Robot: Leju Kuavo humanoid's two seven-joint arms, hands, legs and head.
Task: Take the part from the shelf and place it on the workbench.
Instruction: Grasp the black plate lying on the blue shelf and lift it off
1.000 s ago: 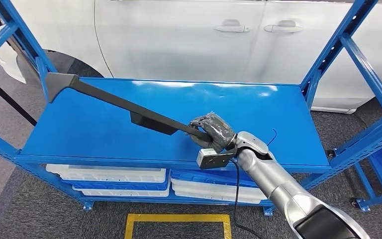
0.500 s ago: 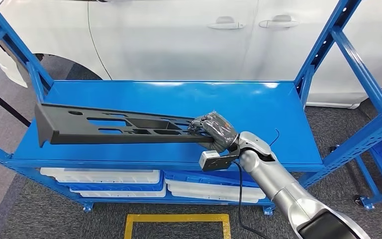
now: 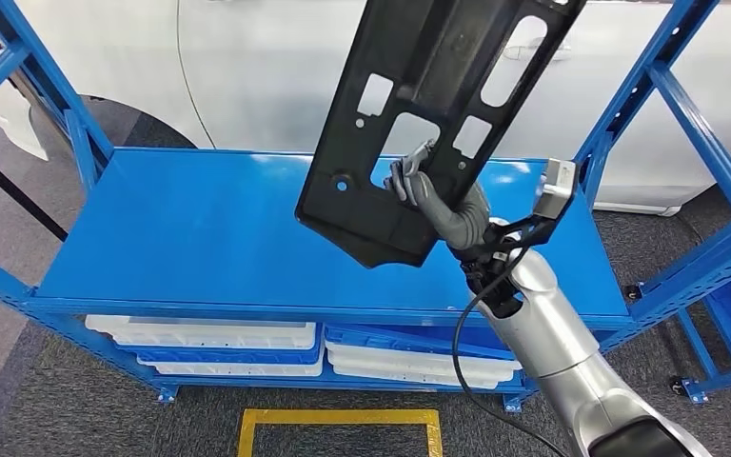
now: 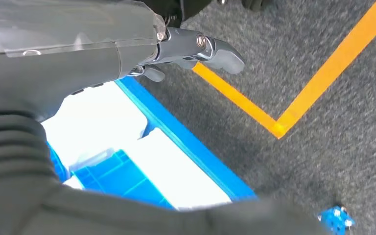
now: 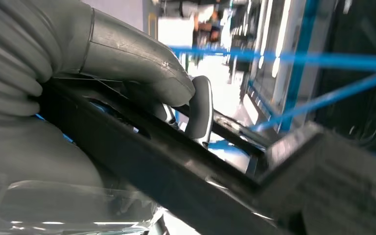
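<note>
- While the white car (image 3: 276,67) fills the background, its glossy doors sit just behind the rack, which suggests the part belongs to that kind of bodywork.
- Blue steel shelf (image 3: 200,238): a smooth, painted top deck framed by bolted uprights and diagonal braces, with white and blue plastic trays (image 3: 219,338) stacked on the level below.
- Grey carpet floor (image 4: 333,147) with orange-yellow tape (image 4: 323,78) marking a standing box, probably where the robot should plant itself.
- Part (image 3: 428,114): a long, flat, matte black plastic panel with rectangular and rounded cut-outs and a raised lip. It is lifted clear of the shelf and stands steeply on end, its top running out of sight above, its lower end hanging over the deck.
- Right robot hand (image 3: 438,205): clamped on the part near its lower end, the thumb over one face and the fingers (image 5: 199,110) hooked through a cut-out. Gripping so low on a long panel looks to me like a hold prone to swinging.
- Left robot hand (image 4: 196,49): hanging low near the trays and floor, holding nothing; its fingers are spread open.
- No desk in sight; I judge the carry comes next.
</note>
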